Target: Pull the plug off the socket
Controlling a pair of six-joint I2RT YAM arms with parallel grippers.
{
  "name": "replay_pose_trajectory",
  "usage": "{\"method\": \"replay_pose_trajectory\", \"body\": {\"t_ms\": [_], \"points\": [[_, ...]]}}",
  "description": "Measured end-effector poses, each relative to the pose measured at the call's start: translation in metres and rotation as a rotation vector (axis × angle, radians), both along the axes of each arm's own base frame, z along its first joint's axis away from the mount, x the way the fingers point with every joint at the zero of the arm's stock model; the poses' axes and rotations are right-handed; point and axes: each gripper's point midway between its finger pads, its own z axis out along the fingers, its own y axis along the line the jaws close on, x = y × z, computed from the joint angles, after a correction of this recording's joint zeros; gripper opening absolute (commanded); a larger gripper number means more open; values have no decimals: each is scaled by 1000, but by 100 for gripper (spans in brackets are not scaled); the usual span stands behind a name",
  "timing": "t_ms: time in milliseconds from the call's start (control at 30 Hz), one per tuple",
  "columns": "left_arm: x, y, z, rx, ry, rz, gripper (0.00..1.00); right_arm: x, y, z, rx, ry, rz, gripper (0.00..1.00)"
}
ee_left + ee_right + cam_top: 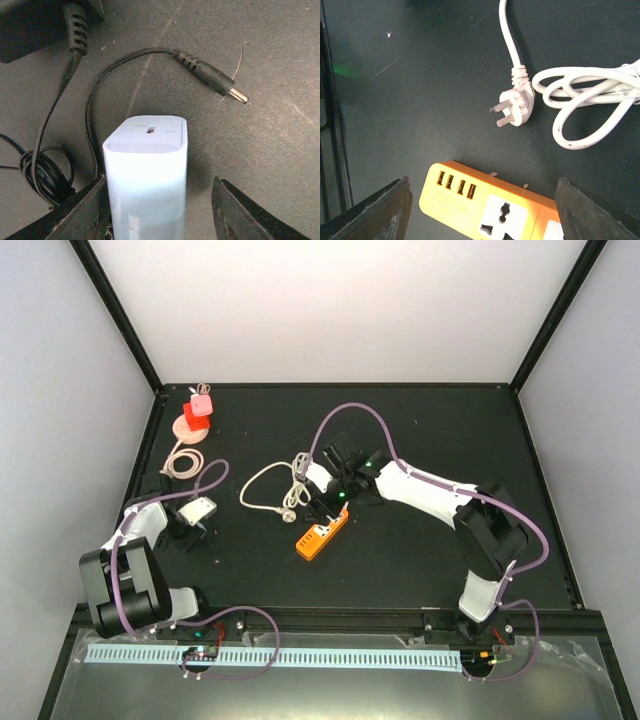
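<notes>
right wrist: plug (pixel 515 107) near socket (pixel 502 220)

Bare mat (pixel 420 100) opens between orange power strip (pixel 485 200) and white plug (pixel 515 107) — coiled white cable (pixel 585 95) crowds one side, black cord (pixel 50 180) hems the white adapter (pixel 147 170).

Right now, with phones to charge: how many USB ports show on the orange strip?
4 USB ports, in a row at one end of the orange power strip, beside its white socket. Its other end is out of frame, so more may be hidden.
</notes>
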Motion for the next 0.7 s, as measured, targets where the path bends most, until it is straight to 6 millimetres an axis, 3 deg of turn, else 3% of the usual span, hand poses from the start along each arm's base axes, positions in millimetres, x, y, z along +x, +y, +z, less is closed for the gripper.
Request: {"method": "replay_pose_trajectory", "body": {"t_ms": [200,233,300,700], "points": [[0,-2,12,0,-39,0,79,2,12,0,-16,-30,10,81],[-1,-3,14,-1,-44,0,90,3,14,-2,-22,-35,11,81],[-2,-5,18,-6,-53,1,97,5,17,-7,-40,-44,7,81],[3,-12,57,-14,-167,-17,99,22,15,-33,-137,-56,-37,81]]}}
